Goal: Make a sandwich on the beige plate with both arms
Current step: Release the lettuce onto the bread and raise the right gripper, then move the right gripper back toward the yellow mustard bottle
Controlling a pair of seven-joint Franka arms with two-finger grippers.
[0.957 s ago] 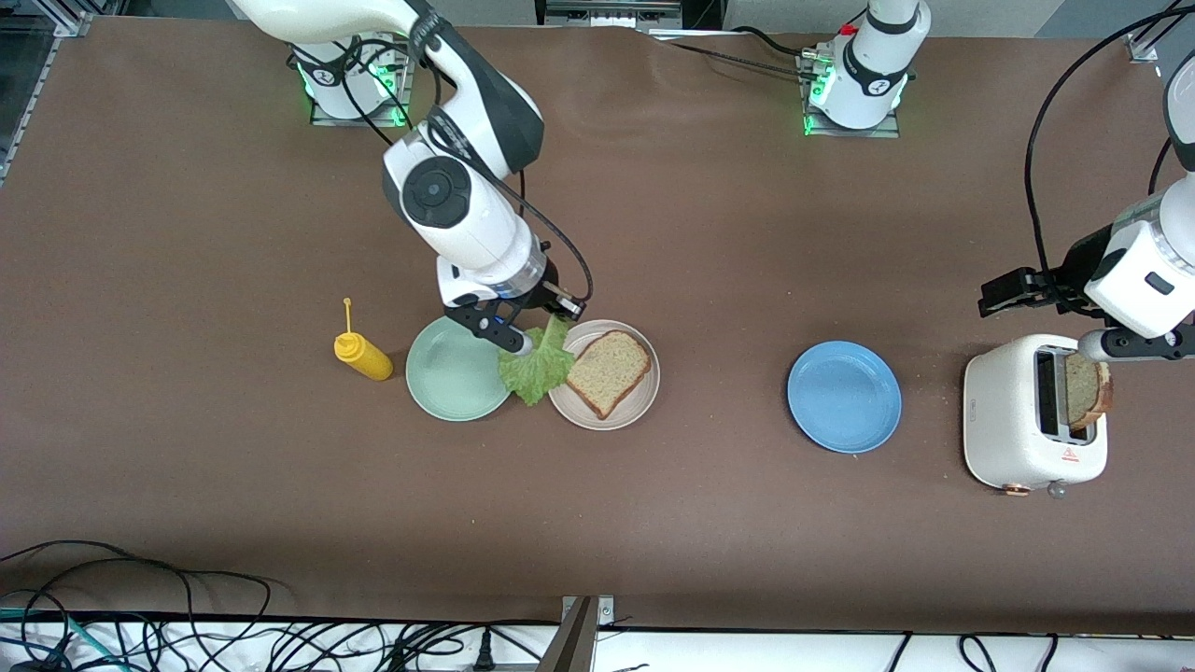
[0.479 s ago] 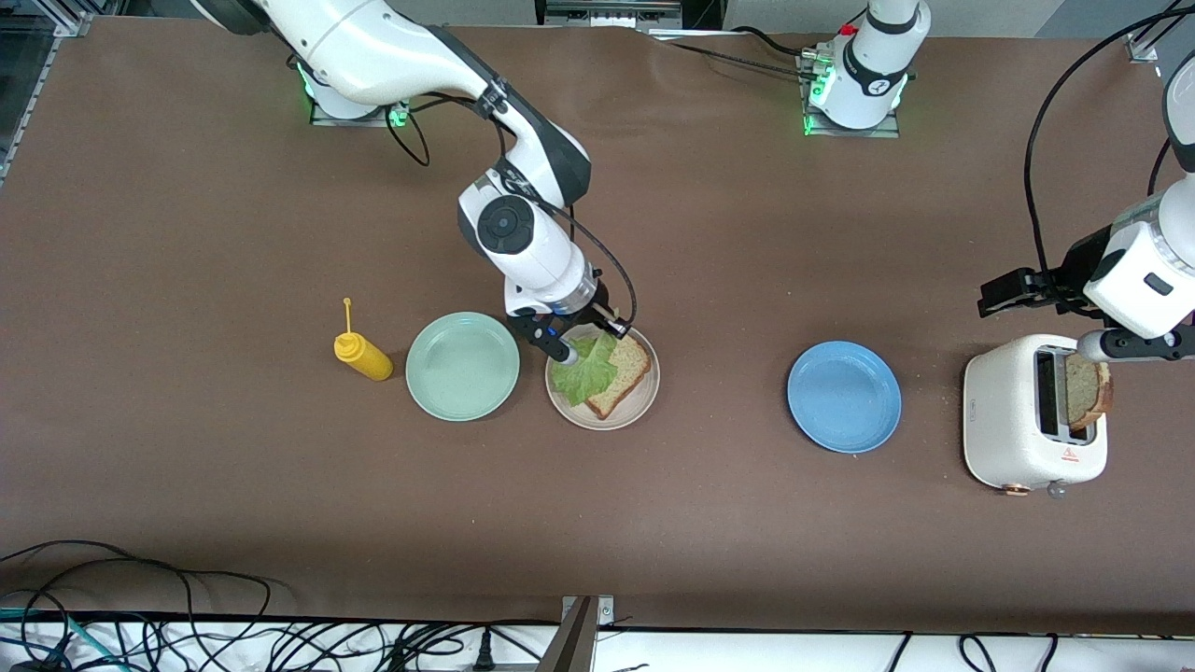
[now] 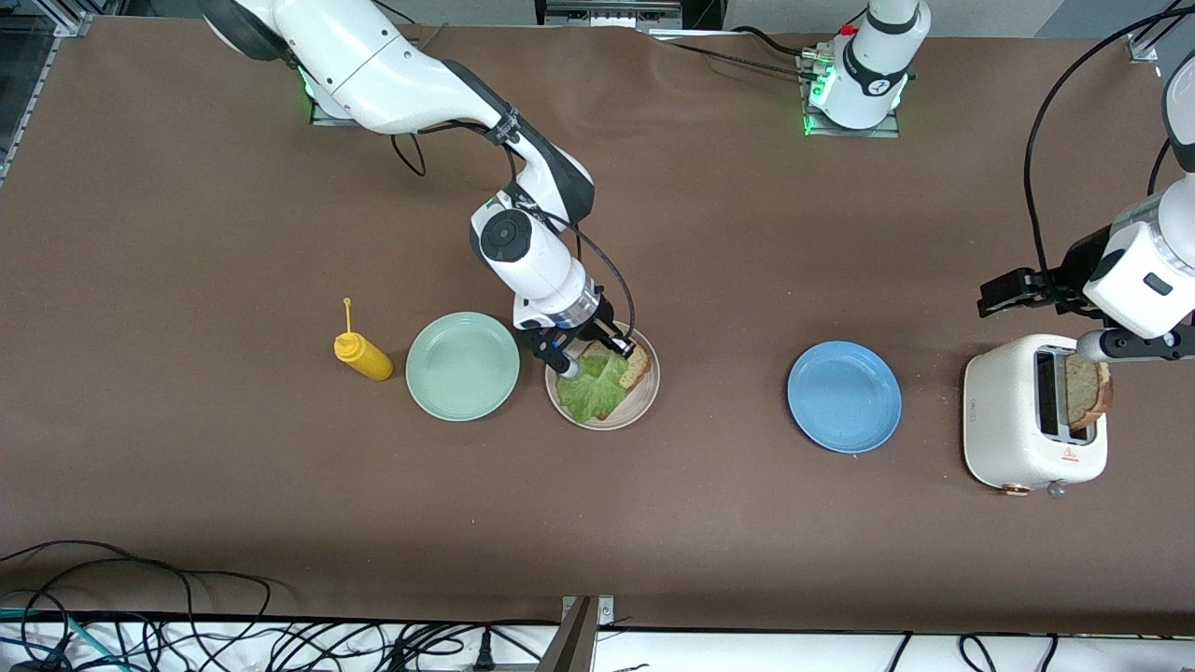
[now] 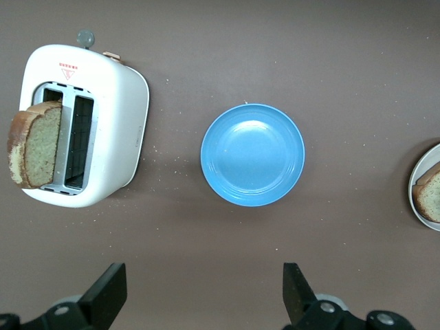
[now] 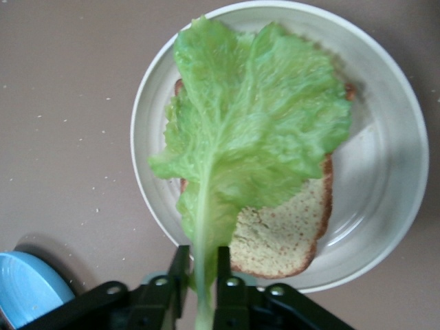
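My right gripper (image 3: 581, 358) is opening around the stem of the green lettuce leaf (image 3: 596, 388) at the beige plate's (image 3: 648, 396) edge. The leaf spreads over the bread slice (image 3: 637, 364) on that plate and hides most of it. In the right wrist view the fingers (image 5: 180, 271) stand slightly apart on either side of the stem, and the leaf (image 5: 254, 124) covers the bread (image 5: 289, 237) on the plate (image 5: 388, 172). The second bread slice (image 3: 1086, 390) stands in the toaster (image 3: 1008, 420). My left gripper (image 3: 1006, 295) waits open and empty, high above the table beside the toaster.
A mint-green plate (image 3: 462, 366) lies beside the beige plate, with a yellow squeeze bottle (image 3: 364, 355) toward the right arm's end. A blue plate (image 3: 844, 396) lies between the beige plate and the toaster. Cables run along the table's front edge.
My right gripper carried the lettuce from between the mint-green and beige plates to over the bread on the beige plate. The left arm has not moved.
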